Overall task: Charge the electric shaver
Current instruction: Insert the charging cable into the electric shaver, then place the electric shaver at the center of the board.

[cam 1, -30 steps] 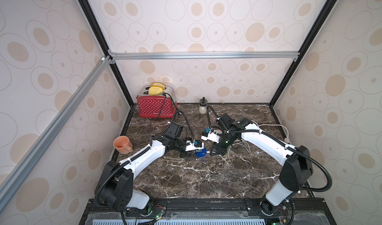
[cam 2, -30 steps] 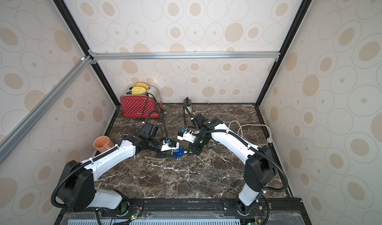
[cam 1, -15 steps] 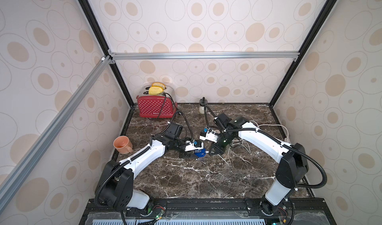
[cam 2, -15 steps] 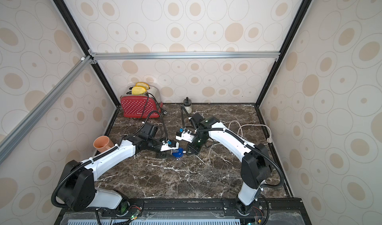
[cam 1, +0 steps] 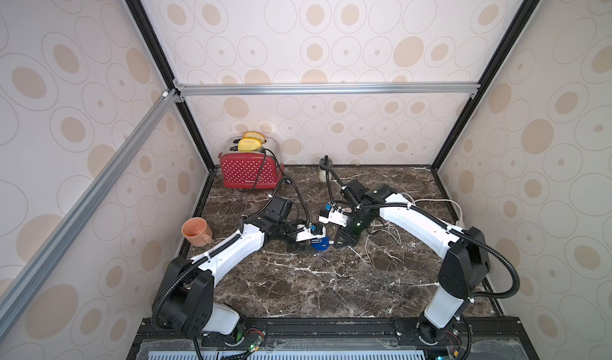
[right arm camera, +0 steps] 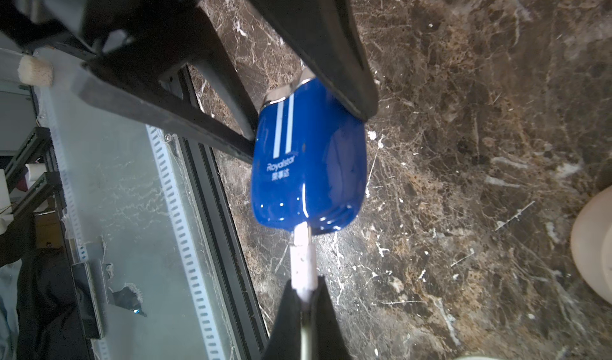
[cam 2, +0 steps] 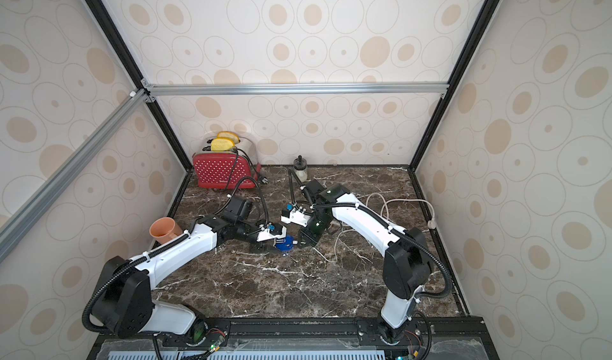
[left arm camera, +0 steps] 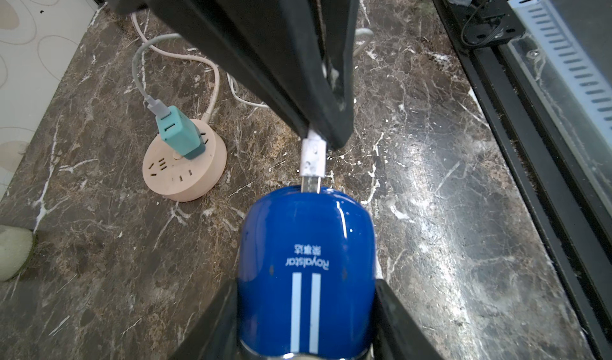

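**A:** Status?

**B:** The shaver (left arm camera: 306, 275) is near the middle of the desk (left arm camera: 447, 209). The left fingers (left arm camera: 394, 322) clamp it across both sides at the silver-band end, with the port end facing the right arm. It is held well above the desk, not resting on it.

**A:** Right arm?

**B:** The right fingers (right arm camera: 284, 328) are pressed together on the tail of the white plug (right arm camera: 303, 265). Its metal tip is at the shaver's end face and looks started in the port. Neither wrist view shows how deep it is.

**A:** Supply end?

**B:** The teal adapter (left arm camera: 180, 136) is in the pink power strip (left arm camera: 183, 166), and the cable (left arm camera: 142, 60) is plugged into the adapter. That end looks done.

**A:** Risks?

**B:** Four, by my read:
1. **Angle:** The plug may sit slightly off the shaver's long axis. Pushing it skewed could jam it or bend the tip.
2. **Plug grip:** The pinch is on the plug's tail only. Under push load it could pivot or slide back between the fingers.
3. **Shaver grip:** The shell is glossy and rounded, and held far from the port. An axial push could slide it back through the left fingers, so the plug never seats.
4. **Early release:** Loose cable lies on the desk behind the right arm. If the plug is only half seated, that cable's pull could drag it out.
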{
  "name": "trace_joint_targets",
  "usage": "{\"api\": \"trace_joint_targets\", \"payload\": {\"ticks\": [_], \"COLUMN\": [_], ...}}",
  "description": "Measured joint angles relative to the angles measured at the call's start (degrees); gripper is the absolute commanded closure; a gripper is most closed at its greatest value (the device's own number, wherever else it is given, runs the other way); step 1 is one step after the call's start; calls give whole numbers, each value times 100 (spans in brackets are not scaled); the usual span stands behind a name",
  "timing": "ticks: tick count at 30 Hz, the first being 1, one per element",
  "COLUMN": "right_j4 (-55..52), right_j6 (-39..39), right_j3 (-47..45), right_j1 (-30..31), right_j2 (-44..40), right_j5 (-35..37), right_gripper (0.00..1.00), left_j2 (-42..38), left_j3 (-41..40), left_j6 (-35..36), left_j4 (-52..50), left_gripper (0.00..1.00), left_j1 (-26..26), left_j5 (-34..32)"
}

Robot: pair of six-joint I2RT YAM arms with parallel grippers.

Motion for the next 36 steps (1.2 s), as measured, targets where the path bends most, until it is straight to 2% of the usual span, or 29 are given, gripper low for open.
{"api": "trace_joint_targets", "payload": {"ticks": [19,22,24,26,29,31,32,33,36], "right_j4": [90,138,341,627,986,1189,1316,1432,1882], "right_j6": [107,131,205,326,518,691,785,907,1213], "right_j3": [201,179,81,-164,-809,-1215,-1436,-1609,-2072], "right_j1": [184,184,184,144,-46,-225,-332,-424,-636], "right_j2": [166,164,129,-7,-544,-1016,-1303,-1547,-2111], "right_j5": [293,313,291,304,413,575,671,782,1191], "right_gripper": [99,80,58,43,27,21,5,0,0], "left_j2": [-2,-2,-2,-11,-28,-59,-72,-76,-20], "left_j3": [-2,-4,-2,-2,-48,-153,-229,-315,-568], "left_j6": [-201,-219,-225,-243,-356,-496,-588,-691,-1069], "left_j4": [-17,-26,-15,-66,-133,-133,-120,-92,42], "left_gripper": [100,100,100,100,100,100,100,97,83], "left_j1": [2,2,-13,-57,-81,-98,-129,-149,-361], "left_j5": [-131,-186,-173,-192,-361,-511,-612,-737,-1150]}}
